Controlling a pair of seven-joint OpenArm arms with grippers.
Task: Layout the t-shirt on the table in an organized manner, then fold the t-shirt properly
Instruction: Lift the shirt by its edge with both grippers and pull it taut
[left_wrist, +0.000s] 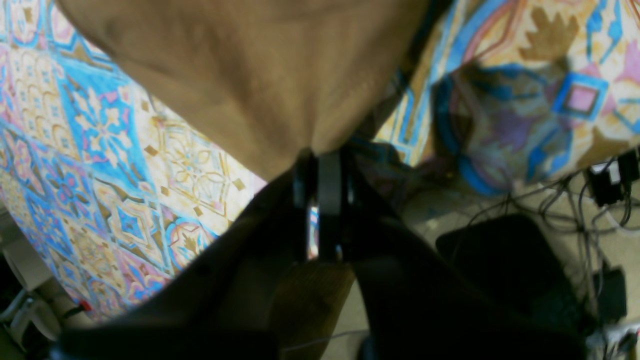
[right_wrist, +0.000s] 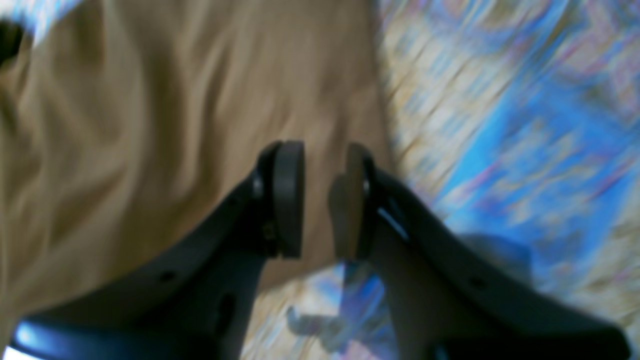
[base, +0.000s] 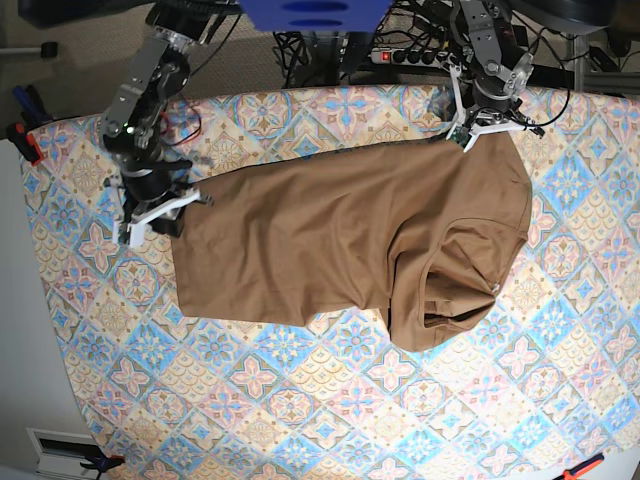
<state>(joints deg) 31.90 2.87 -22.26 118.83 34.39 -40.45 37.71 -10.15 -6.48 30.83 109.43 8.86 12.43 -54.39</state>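
- Left wrist view: the left hand (left_wrist: 324, 165) is pinched shut on a corner of the t-shirt (left_wrist: 260, 75), whose tan cloth fans out from the jaws across the counter (left_wrist: 100, 165). The grip probably anchors this corner so the cloth can be drawn taut. The counter's edge lies close to the hand, with a cable-strewn floor (left_wrist: 560, 235) beyond, so there is little room on that side.
- Right wrist view (blurred): the right hand (right_wrist: 325, 200) stands narrowly parted and holds nothing, poised over the shirt's edge where tan cloth meets patterned counter, probably for a fresh grip.
- Base view: the t-shirt lies spread across the counter's far half, its collar end (base: 455, 300) still folded over and rumpled. One hand sits at each far corner; the near half of the counter offers open room for flattening and folding.
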